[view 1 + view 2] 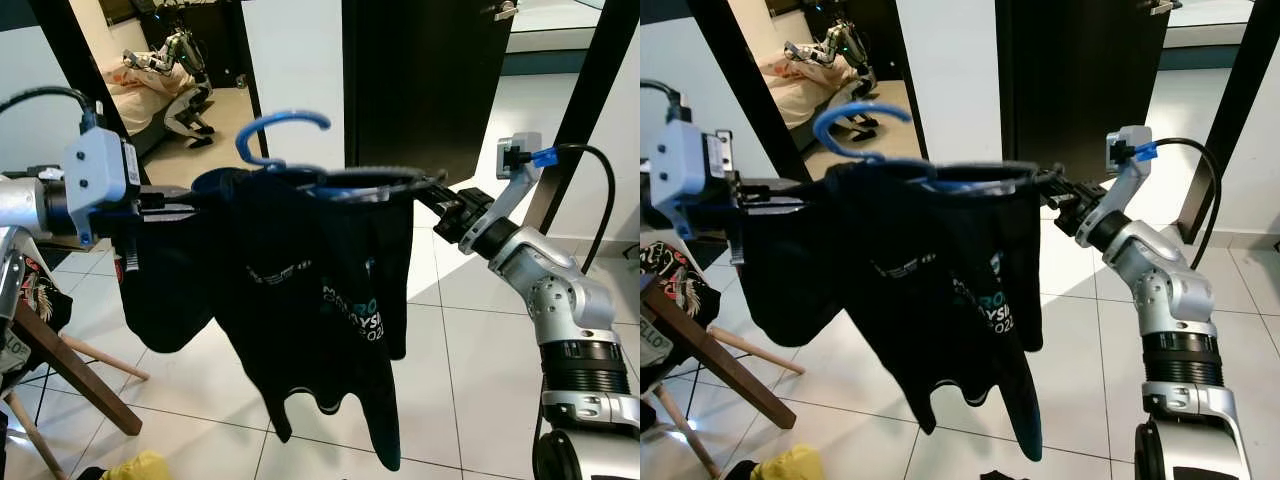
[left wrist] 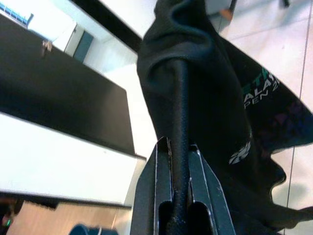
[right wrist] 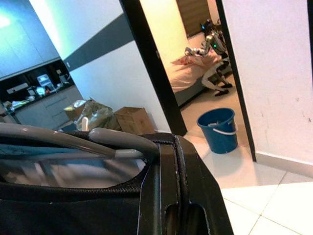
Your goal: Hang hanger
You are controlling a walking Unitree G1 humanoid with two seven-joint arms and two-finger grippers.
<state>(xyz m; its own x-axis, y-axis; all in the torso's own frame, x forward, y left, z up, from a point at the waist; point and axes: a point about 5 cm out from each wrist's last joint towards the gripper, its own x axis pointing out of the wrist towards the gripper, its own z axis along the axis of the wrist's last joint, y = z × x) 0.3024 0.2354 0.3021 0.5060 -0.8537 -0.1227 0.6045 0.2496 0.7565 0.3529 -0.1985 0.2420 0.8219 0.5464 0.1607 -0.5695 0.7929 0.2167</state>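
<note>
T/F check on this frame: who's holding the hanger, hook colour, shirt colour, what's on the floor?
1. Both grippers hold the hanger, one at each end. False: the left gripper and right gripper each clamp the shirt's cloth.
2. The hanger has a red hook. False: the hook is blue.
3. A dark shirt with teal lettering hangs from the hanger. True.
4. The shirt lies flat on the floor. False: it hangs above the white tiled floor.
5. A blue bucket stands by the doorway. True.
</note>
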